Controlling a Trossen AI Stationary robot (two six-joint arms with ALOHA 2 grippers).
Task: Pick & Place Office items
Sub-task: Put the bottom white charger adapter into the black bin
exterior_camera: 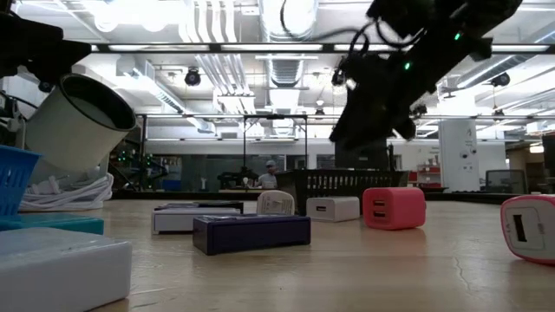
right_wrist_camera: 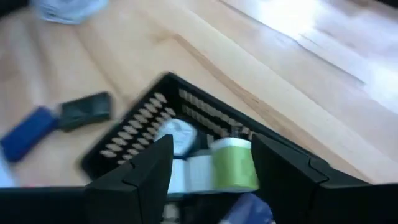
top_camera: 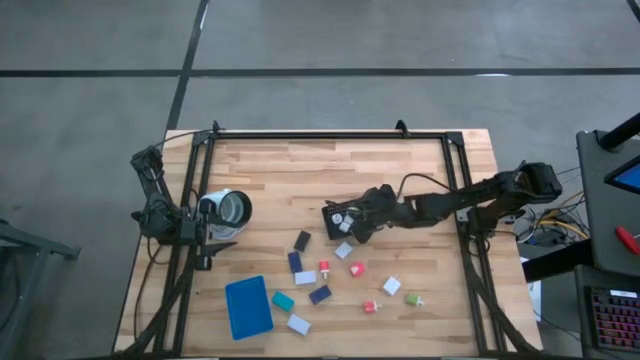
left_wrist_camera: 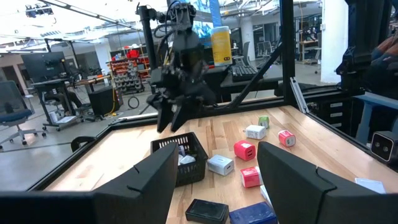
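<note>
— Jaws of the right gripper (right_wrist_camera: 211,165): apart or clamped?
— Apart, over the black mesh basket (top_camera: 342,219) at frame centre in the high view; a green-and-white piece (right_wrist_camera: 233,165) shows between the fingers, and I can't tell if it is gripped or lying in the basket.
— And the left gripper (left_wrist_camera: 214,177)?
— Fingers partly open, holding nothing, parked at the table's left edge beside a white cylinder (top_camera: 229,209).
— Any writing?
— None readable.
— The items?
— Small blocky plastic pieces (top_camera: 325,272) scattered on the wood-plank table (top_camera: 290,170), lower centre: navy, white, teal, pink, red. A flat blue tray (top_camera: 248,306) lies lower left
</note>
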